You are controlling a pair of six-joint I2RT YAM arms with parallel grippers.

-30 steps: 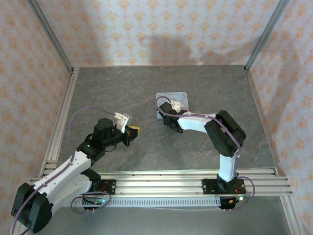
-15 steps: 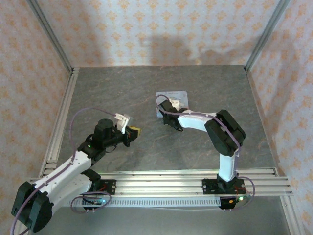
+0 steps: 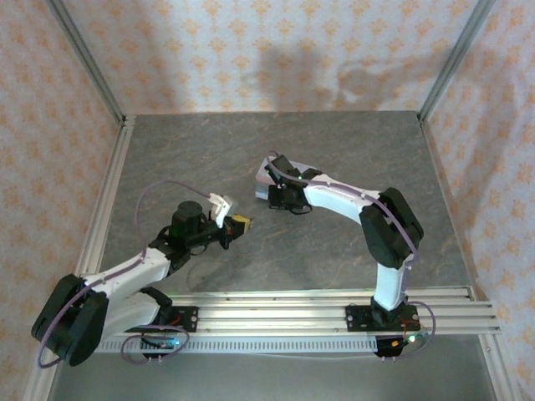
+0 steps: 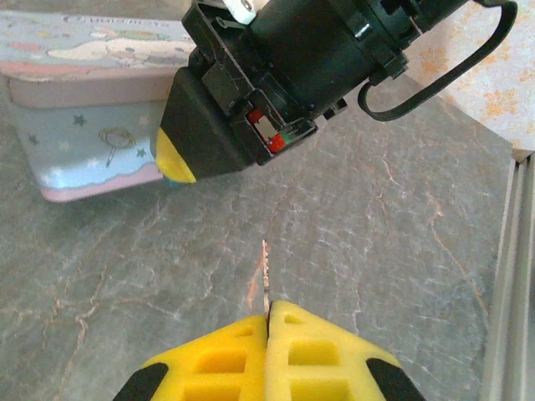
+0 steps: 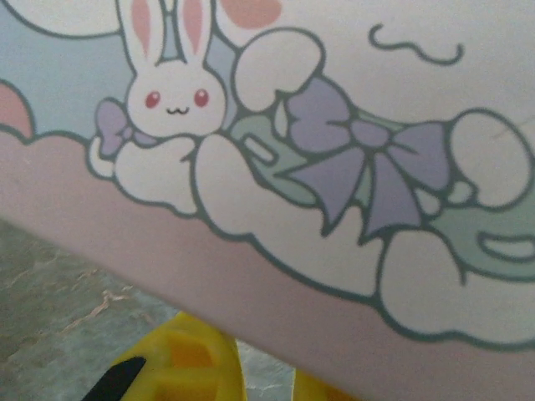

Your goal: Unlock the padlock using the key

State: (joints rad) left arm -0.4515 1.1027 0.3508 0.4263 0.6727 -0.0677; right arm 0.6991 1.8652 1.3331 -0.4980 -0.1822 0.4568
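Shows the left gripper (image 4: 267,317), yellow fingers pressed together on the key (image 4: 265,269), with the thin blade jutting forward over the grey table (image 4: 393,251), left of centre and toward the near side. Shows the right gripper (image 5: 251,380) low against the near left side of the cartoon-printed tin (image 4: 75,125), just beyond the key tip; cannot tell whether spread or closed. Padlock too small to make out, probably hidden at those far fingers beside the tin.

Step in hand, by judgement: bringing key to padlock. For a clean insertion:
- Keep the pinch firm to hold the blade straight.
- Line the blade up with the padlock before advancing.
- Advance slowly.
- Brace the lock body against twisting.
- Turn only once fully seated.
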